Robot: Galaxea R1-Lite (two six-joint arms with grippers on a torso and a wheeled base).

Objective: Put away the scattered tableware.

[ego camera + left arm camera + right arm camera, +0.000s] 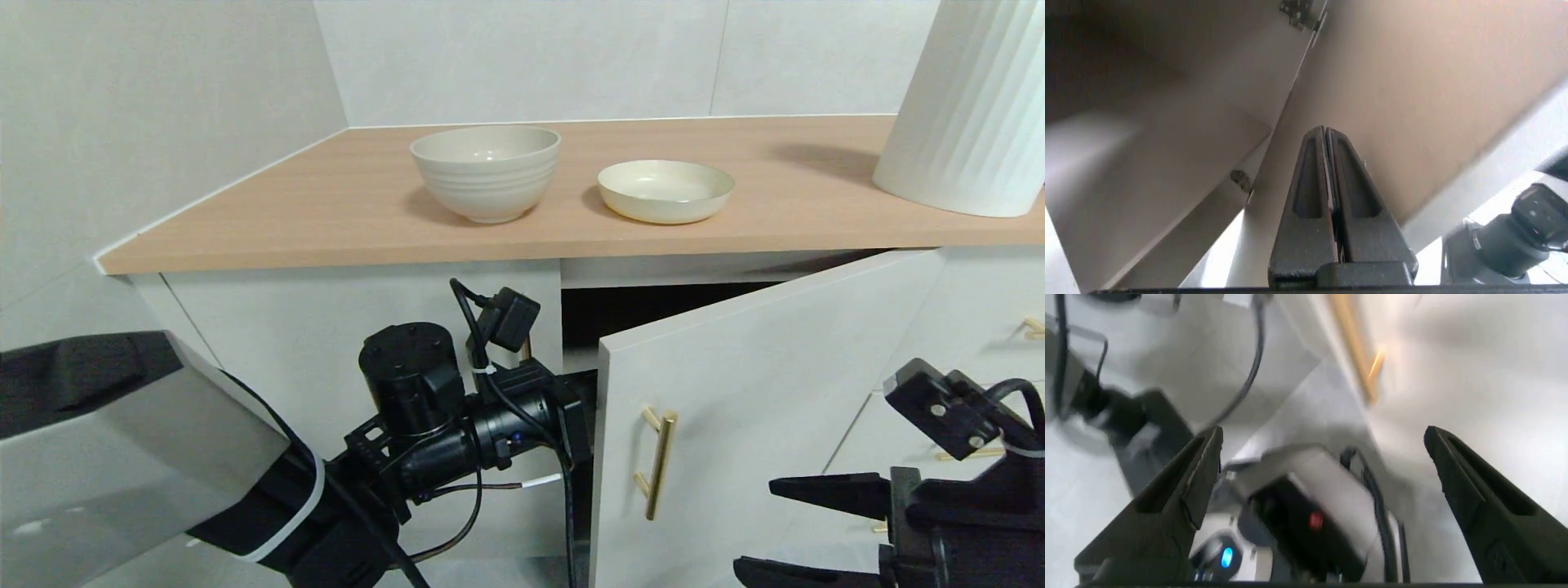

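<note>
**Cabinet door ajar; both pieces of tableware on the counter, not yet stowed**

Starting at your left: the left gripper (1325, 137) has its two black fingers pressed flat together with nothing between them. In the left wrist view it points up along the inner face of the white cabinet door (751, 392). This placement looks meant to push the door open from behind rather than to grip anything. Whether the fingers actually touch the panel cannot be settled from that view.

On the light wooden countertop (310, 212), well above both arms, stand the two task items. The pale grey ribbed ceramic bowl (486, 171) is deep, upright and appears empty, with horizontal ridges round its wall. Just beside it to the right, but apart from it, sits the shallow cream dish (665, 190), which is low-walled, glossy and also empty. Neither is held.

The door stands partly swung out, showing a dark opening behind it. That opening is the likely destination for both items. The door's brass bar handle (660, 464) is free.

Further right, the right gripper (788, 529) sits low in front of the door with its fingers spread wide and nothing held, so you have it ready for a pick.

At the far right of the counter stands a tall white fluted vessel (971, 114), well apart from the dish.
</note>
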